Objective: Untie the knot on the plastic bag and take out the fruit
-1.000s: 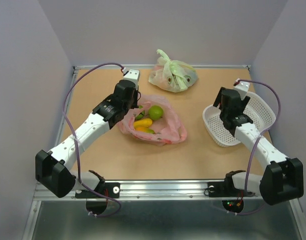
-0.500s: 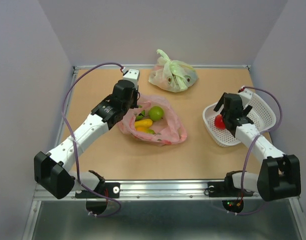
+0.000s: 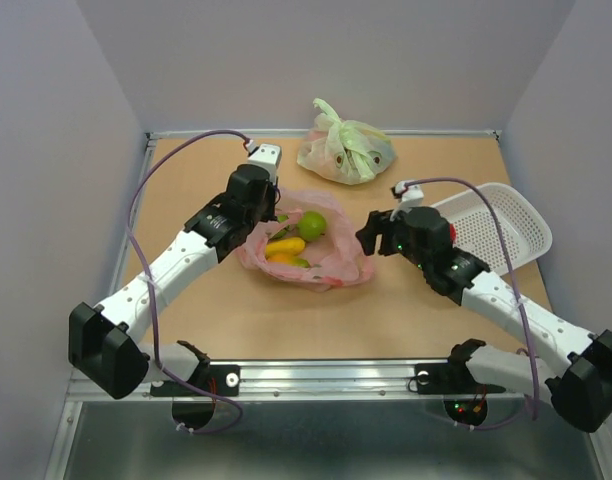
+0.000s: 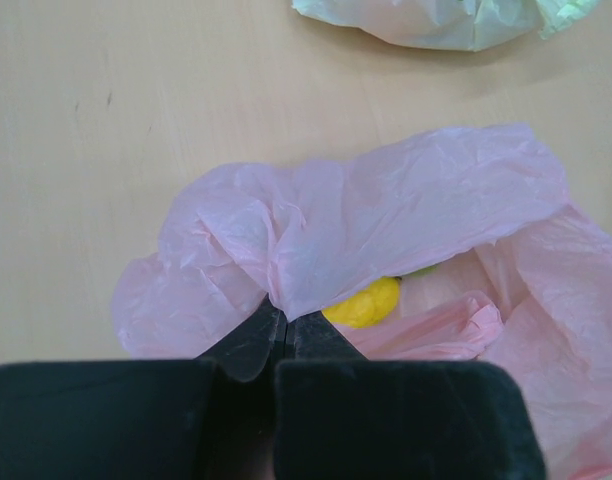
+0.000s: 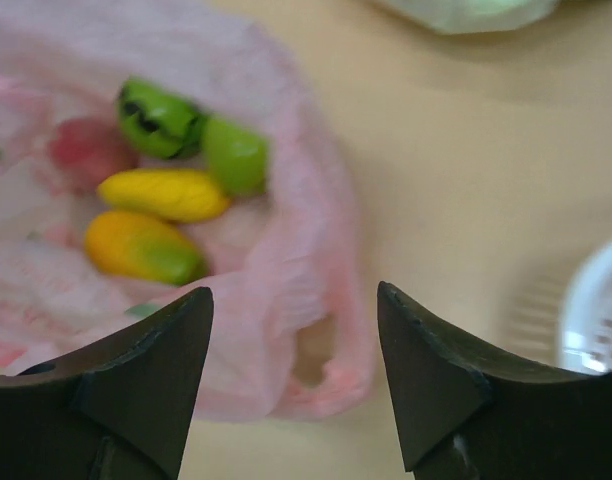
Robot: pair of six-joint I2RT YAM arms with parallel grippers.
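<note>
"Pink plastic bag (image 3: pixel 338 258) lies open on the table (image 3: pixel 436 170); why's the left gripper (image 4: pixel 276 328) clamped on its rim?"
"To hold it agape, I'd judge. Right gripper (image 5: pixel 294 300), jaws wide, faces the fruit (image 5: pixel 164 195) inside."

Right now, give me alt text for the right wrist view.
The right end effector, fingers open, hovers before the opened pink plastic bag, where a yellow banana, green apple and other fruit lie. A white basket edges in at right.
</note>
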